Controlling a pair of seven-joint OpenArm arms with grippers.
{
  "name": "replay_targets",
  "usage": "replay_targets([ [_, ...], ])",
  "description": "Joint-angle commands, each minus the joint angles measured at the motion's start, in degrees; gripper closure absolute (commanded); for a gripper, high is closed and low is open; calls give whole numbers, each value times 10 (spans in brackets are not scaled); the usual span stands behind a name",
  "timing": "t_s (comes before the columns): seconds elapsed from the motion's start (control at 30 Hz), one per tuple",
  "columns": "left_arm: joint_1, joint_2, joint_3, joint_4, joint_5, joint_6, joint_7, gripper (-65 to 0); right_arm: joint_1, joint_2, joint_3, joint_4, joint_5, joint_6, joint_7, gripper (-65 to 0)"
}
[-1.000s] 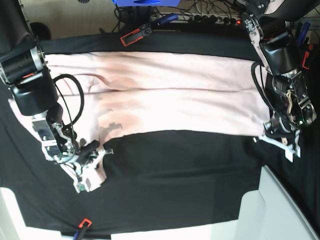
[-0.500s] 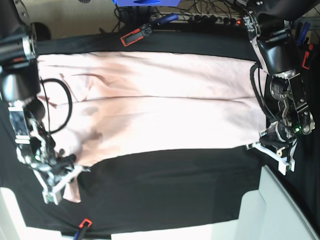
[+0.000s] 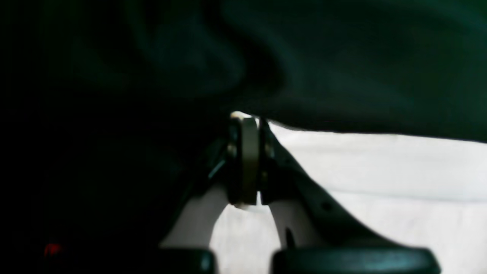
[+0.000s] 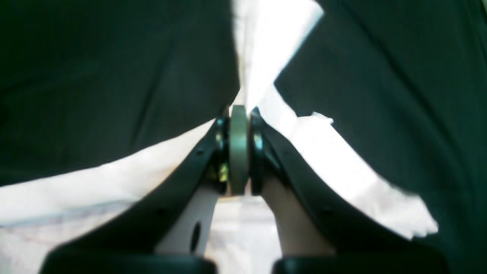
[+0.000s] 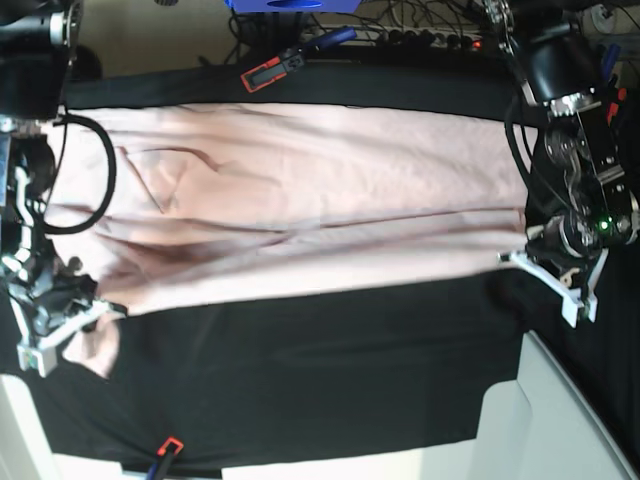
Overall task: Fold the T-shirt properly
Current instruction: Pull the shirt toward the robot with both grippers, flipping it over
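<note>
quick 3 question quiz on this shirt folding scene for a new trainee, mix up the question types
1. True or false: the T-shirt lies on a black table cover.
2. Multiple choice: how does the right gripper stand? A) wide open above the cloth B) shut, with pink cloth at its tips C) out of view
3. Fill in: in the base view, the left gripper is at the shirt's ____ end (left or right side of the picture).

Key
1. True.
2. B. In the right wrist view the jaws meet and the pale cloth fans out from them.
3. Right. It sits at the shirt's near corner there, jaws shut.
</note>
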Motion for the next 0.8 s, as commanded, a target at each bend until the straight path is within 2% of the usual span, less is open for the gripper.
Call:
replay_targets([
  [0.0, -4, -8, -2, 27, -1, 0, -5, 0, -4, 10, 13, 27, -4, -2, 12, 0],
  [0.23, 66, -9, -2, 119, -1, 0, 2, 0, -107, -3, 62, 127, -2, -2, 7, 0],
  [0.47, 105, -8, 0, 130, 0, 0, -1, 0, -169, -44, 82, 176, -3, -2, -7, 0],
  [0.7, 126, -11, 3, 152, 0, -2, -1, 0, -223, -47, 84, 220, -1, -2, -8, 0],
  [0.77, 135, -11, 3, 152, 0, -17, -1, 0, -239, -49, 94, 223, -1, -2, -8, 0],
])
